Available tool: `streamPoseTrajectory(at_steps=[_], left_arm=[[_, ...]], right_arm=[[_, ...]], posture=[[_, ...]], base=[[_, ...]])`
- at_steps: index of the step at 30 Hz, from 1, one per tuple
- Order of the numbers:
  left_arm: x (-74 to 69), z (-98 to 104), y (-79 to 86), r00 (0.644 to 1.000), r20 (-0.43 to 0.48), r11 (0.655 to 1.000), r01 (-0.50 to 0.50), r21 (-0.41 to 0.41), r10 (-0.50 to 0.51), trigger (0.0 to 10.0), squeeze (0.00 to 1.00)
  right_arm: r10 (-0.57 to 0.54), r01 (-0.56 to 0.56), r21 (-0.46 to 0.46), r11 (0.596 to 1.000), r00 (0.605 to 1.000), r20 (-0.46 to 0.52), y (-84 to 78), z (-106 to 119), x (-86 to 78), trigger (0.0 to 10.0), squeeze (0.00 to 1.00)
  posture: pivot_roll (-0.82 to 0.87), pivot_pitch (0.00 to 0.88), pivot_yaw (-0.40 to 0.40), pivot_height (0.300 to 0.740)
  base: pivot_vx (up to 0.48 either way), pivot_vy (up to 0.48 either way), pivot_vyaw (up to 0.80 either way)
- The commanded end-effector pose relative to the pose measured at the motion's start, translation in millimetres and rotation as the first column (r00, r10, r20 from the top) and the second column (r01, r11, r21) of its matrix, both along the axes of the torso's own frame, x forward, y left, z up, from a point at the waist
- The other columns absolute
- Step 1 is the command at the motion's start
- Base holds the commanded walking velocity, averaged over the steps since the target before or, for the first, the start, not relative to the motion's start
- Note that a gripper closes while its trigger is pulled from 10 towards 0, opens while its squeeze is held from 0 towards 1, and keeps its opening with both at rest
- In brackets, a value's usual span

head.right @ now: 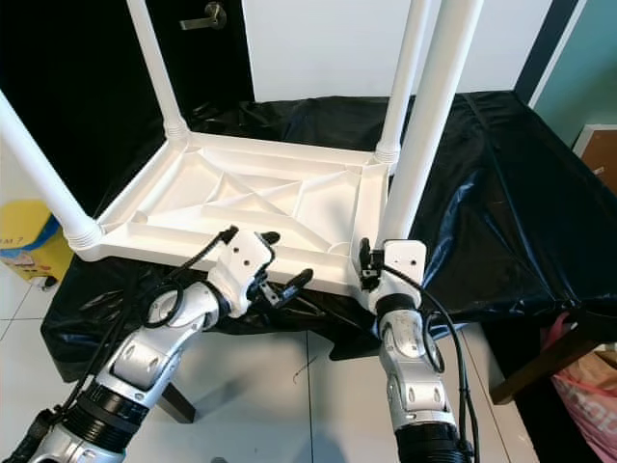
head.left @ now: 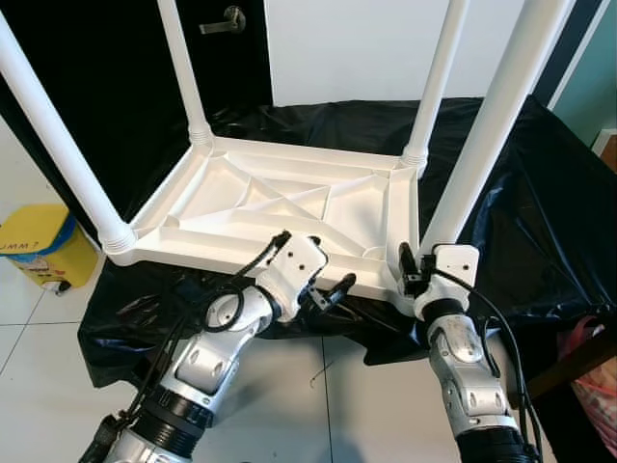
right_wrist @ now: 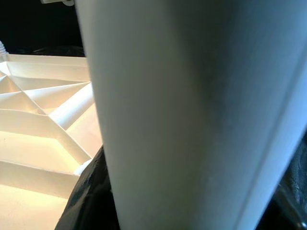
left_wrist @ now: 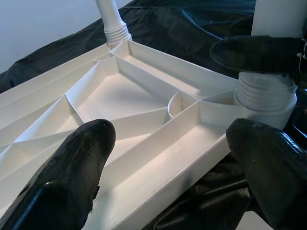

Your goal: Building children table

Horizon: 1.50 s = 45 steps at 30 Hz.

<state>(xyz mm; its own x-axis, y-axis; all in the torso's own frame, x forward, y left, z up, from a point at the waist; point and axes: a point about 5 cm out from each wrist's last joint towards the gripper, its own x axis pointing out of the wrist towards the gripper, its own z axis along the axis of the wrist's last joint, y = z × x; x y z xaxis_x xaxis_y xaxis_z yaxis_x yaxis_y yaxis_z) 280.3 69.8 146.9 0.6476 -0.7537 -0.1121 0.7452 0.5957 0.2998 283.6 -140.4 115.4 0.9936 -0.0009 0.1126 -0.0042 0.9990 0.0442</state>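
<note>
Closest to me, the left gripper [head.left: 326, 282] hangs at the near edge of the upturned white tabletop [head.left: 289, 207], its two black fingers [left_wrist: 76, 167] spread wide with the rim's edge between them; one fingertip lies over the rim, the other just below it. Right beside it, at the near corner, the right gripper [head.left: 409, 271] is pressed against the foot of the near right leg [head.left: 492, 125], where the leg's threaded collar [left_wrist: 266, 93] sits in its socket. From the right wrist the leg's white tube blocks almost everything, with a dark finger [right_wrist: 88, 196] hugging its side, so the gripper seems clasped on the leg, though I cannot see both fingers fully.

Just beyond the grippers the tabletop lies underside up, its moulded ribs showing, on a black plastic sheet [head.left: 521, 212] draped over a low support. Off past the left gripper stands the near left leg [head.left: 58, 145], and further back the two far legs [head.left: 183, 72] rise upright. On the floor past the near left corner sits a yellow container [head.left: 43, 246]. Behind everything is a dark door with a lever handle [head.left: 224, 19].
</note>
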Motion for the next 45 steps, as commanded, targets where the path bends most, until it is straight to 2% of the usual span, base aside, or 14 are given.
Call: streamPoseTrajectory(at_steps=[1,2,4,5,15,16,17,18,23,41,42,43,44,45], left_arm=[[0.9,0,4.2,0.999,0.019,0.999,-0.047,0.009,0.047,10.0,0.00],[0.4,-1,4.5,0.999,0.017,0.999,-0.047,0.009,0.047,10.0,0.00],[0.0,-1,4.6,0.999,0.016,0.999,-0.047,0.009,0.047,10.0,0.00],[-0.7,-1,4.5,0.999,0.011,0.999,-0.049,0.006,0.049,10.0,0.00],[-4.0,1,4.5,0.999,0.008,0.999,-0.046,-0.006,0.046,10.0,0.00],[-5.1,2,4.7,0.999,0.011,0.999,-0.033,-0.004,0.033,10.0,0.00],[-5.1,2,4.7,0.999,0.011,0.999,-0.033,-0.004,0.033,10.0,0.00],[-6.6,1,4.7,1.000,0.006,1.000,-0.014,-0.003,0.014,10.0,0.00],[-11.3,-1,4.8,0.999,-0.035,0.999,0.036,-0.018,-0.037,10.0,0.00],[-8.4,3,6.2,0.999,-0.033,0.999,0.021,-0.028,-0.021,10.0,0.00],[-8.6,4,6.0,0.999,-0.033,0.999,0.021,-0.029,-0.022,10.0,0.00],[-8.8,4,5.9,0.999,-0.033,0.999,0.021,-0.029,-0.022,10.0,0.00],[-8.8,4,5.9,0.999,-0.033,0.999,0.021,-0.029,-0.022,10.0,0.00],[-8.8,4,6.0,0.999,-0.034,0.999,0.020,-0.029,-0.021,10.0,0.00]], right_arm=[[0.048,-0.047,0.015,0.999,0.997,-0.055,9.1,-11,-3.8,10.0,0.00],[0.065,-0.064,0.030,0.998,0.997,-0.047,9.6,-10,-4.0,10.0,0.85],[0.078,-0.076,0.041,0.996,0.996,-0.041,9.9,-9,-4.2,10.0,0.85],[0.090,-0.089,0.050,0.995,0.995,-0.034,9.5,-8,-4.1,10.0,1.00],[0.204,-0.205,0.036,0.978,0.979,0.027,0.1,1,-7.0,10.0,1.00],[0.242,-0.243,0.012,0.970,0.970,0.026,-5.1,2,-8.0,10.0,0.26],[0.242,-0.243,0.012,0.970,0.970,0.026,-5.1,2,-8.0,10.0,0.26],[0.281,-0.281,-0.006,0.960,0.959,0.022,-9.7,2,-8.7,10.0,0.00],[0.434,-0.434,-0.068,0.898,0.901,-0.014,-20.2,3,-9.1,10.0,0.00],[0.587,-0.605,-0.197,0.772,0.796,-0.145,-34.3,1,13.1,10.0,0.00],[0.589,-0.608,-0.195,0.770,0.794,-0.152,-35.0,0,13.4,3.7,0.00],[0.588,-0.609,-0.192,0.770,0.793,-0.157,-36.1,-1,13.6,1.6,0.00],[0.588,-0.609,-0.192,0.770,0.793,-0.157,-36.1,-1,13.6,1.6,0.00],[0.589,-0.611,-0.188,0.769,0.791,-0.164,-37.5,-2,14.0,0.0,0.00]], posture=[[-0.02,0.000,0.004,0.740],[-0.02,0.003,0.006,0.740],[-0.02,0.003,0.006,0.740],[-0.02,0.009,0.006,0.740],[-0.02,0.014,0.002,0.740],[-0.01,0.014,0.000,0.740],[-0.01,0.014,0.000,0.740],[-0.01,0.014,0.000,0.740],[-0.01,0.007,0.004,0.740],[0.00,0.000,-0.007,0.740],[0.00,0.000,-0.008,0.740],[0.00,0.000,-0.010,0.740],[0.00,0.000,-0.010,0.740],[0.00,0.000,-0.010,0.740]], base=[[0.000,0.000,0.00],[0.000,0.000,0.00],[0.000,0.000,0.00],[0.000,0.000,0.00],[0.000,0.000,0.00],[0.000,0.000,0.00],[0.000,0.000,0.00],[0.000,0.000,0.00],[0.000,0.000,0.00],[0.000,0.000,0.00],[0.000,0.000,0.00],[0.000,0.000,0.00],[0.000,0.000,0.00],[0.000,0.000,0.00]])
